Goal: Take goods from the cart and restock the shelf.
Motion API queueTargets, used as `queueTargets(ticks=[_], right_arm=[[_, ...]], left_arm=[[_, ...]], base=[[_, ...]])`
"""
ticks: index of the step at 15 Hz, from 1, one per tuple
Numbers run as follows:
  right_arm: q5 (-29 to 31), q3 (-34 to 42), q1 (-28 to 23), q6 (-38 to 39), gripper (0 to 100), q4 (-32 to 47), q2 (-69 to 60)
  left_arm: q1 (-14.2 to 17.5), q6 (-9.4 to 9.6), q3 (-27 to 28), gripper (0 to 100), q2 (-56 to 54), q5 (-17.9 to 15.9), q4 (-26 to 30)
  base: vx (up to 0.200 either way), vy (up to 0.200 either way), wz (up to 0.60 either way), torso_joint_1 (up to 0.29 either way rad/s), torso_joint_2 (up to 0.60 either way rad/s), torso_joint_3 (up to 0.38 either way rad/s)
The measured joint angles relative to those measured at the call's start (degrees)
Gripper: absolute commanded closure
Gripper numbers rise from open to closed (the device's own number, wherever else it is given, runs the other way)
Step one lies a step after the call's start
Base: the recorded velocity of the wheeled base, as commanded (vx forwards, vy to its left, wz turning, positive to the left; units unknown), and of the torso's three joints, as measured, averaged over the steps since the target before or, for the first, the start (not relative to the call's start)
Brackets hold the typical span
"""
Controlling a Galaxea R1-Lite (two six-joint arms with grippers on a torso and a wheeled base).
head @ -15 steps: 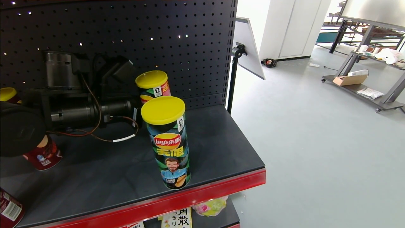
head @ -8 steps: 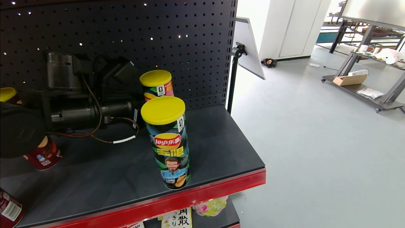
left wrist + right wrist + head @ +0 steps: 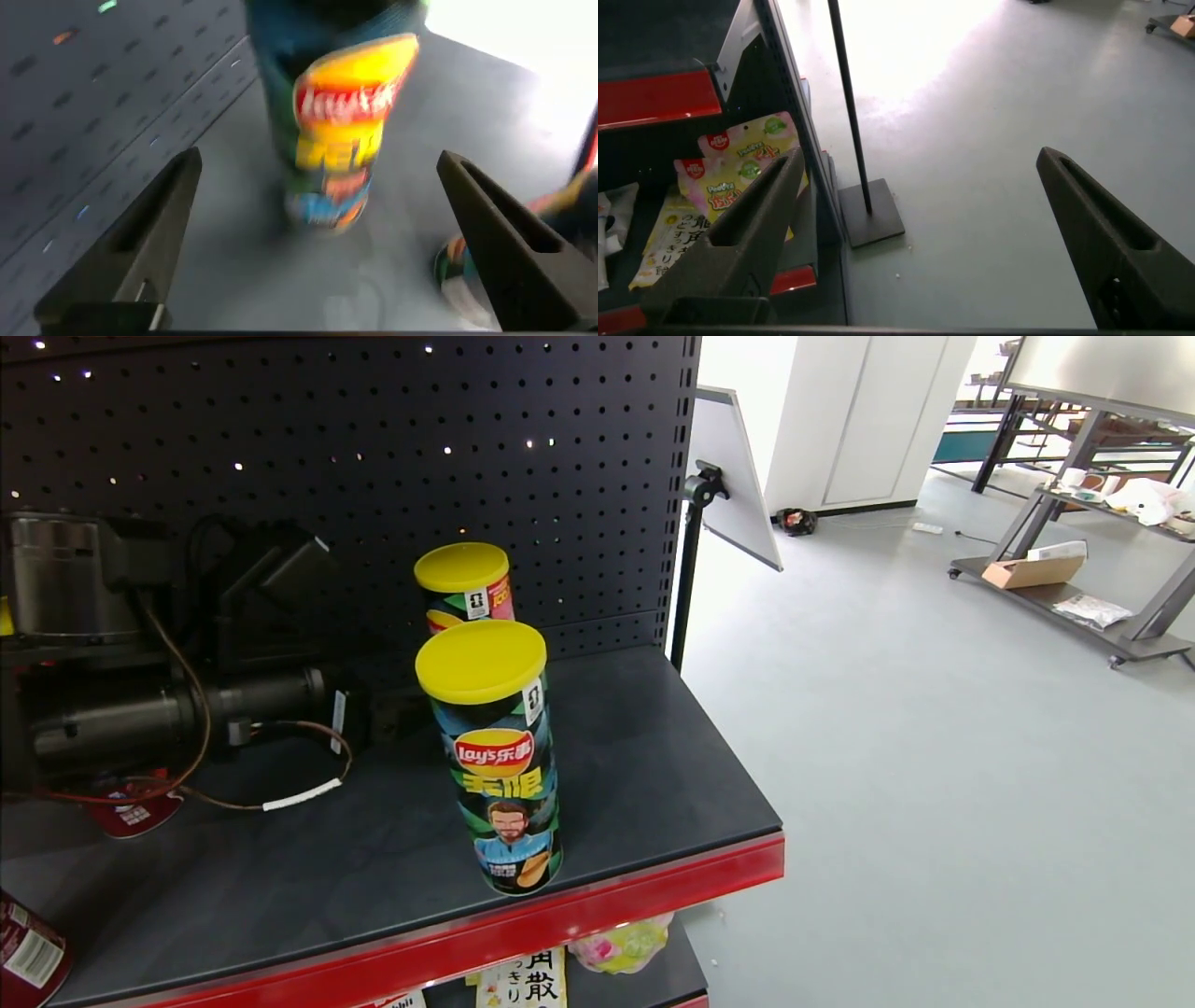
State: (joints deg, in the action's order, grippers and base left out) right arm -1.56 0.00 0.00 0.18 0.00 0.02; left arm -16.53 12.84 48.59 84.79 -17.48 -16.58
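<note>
- The grey floor [image 3: 934, 756] spreads out to the right of the shelf. A wheeled rack [image 3: 1134, 639] stands well off in the room, and a slim pole stand [image 3: 873, 219] on a flat base stands just beside the shelf end.
- The shelf [image 3: 653, 747] has a dark deck, a red front lip and a black pegboard [image 3: 467, 429] behind.
- The left arm [image 3: 140, 709] lies level over the left part of the deck, pointing toward the rear can [image 3: 464, 581]. Its far end is dark against the pegboard and hard to make out.
- The left gripper [image 3: 318, 157] has its fingers spread wide and grips nothing. The rear can, blurred here, stands upright ahead of them and touches neither.
- The right gripper [image 3: 920, 154] is also released and holds nothing. It is low over the floor beside the lower tiers, near some snack packets [image 3: 738, 177].
- The front can [image 3: 495, 756] stands upright near the red lip and hides the rear can's lower body.
- A red can [image 3: 131, 812] is mostly hidden under the arm.
- Another red can [image 3: 28, 957] is cut off at the corner.
</note>
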Motion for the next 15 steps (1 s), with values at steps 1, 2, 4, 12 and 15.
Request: queueTargets(ticks=[1,2,4,12,15], right_arm=[[0.00,0.00,0.00,0.00,0,0.00,0.00],[0.01,0.00,0.00,-0.02,0,0.00,0.00],[0.00,0.00,-0.02,0.00,0,0.00,0.00],[0.00,0.00,0.00,0.00,0,0.00,0.00],[0.01,0.00,-0.02,-0.02,0,0.00,0.00]], left_arm=[[0.05,-0.06,-0.80,0,-2.27,0.60,1.89],[0.13,-0.12,-1.63,0,-4.28,0.88,3.47],[0.79,-0.11,-4.44,0,-8.94,0.99,4.29],[3.78,-1.68,-16.85,0,-31.95,3.45,10.13],[4.33,-2.83,-18.19,0,-43.00,3.89,20.19]], base=[[0.000,0.000,0.00,0.000,0.00,0.000],[0.000,0.000,0.00,0.000,0.00,0.000],[0.000,0.000,0.00,0.000,0.00,0.000],[0.000,0.000,0.00,0.000,0.00,0.000],[0.000,0.000,0.00,0.000,0.00,0.000]])
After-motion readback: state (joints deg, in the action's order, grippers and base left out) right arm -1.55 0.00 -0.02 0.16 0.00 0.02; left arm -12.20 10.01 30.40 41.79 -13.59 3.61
